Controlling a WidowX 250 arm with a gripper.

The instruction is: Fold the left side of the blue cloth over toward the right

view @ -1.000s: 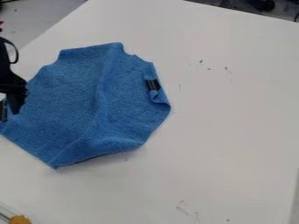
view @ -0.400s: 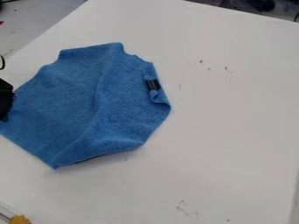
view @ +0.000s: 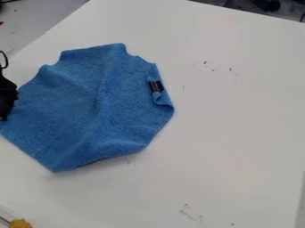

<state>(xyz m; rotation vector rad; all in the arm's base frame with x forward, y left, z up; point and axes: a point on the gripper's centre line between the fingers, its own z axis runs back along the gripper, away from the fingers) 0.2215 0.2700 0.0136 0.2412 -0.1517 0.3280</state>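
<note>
In the camera view, my gripper (view: pixel 5 115) is at the left edge, right by the blue cloth (view: pixel 89 107)! Pinching or not, I cannot tell. The cloth lies wrinkled on the white table (view: pixel 232 133), dark label (view: pixel 156 86) rightward.

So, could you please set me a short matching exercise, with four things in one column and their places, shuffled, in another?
Things:
1. blue cloth
2. black tag
3. end effector
4. yellow-orange object

Places:
A. by the cloth's right edge
B. bottom left corner of the view
C. spread out on the white table
D. at the cloth's left side

Right pairs: 1-C; 2-A; 3-D; 4-B
</note>
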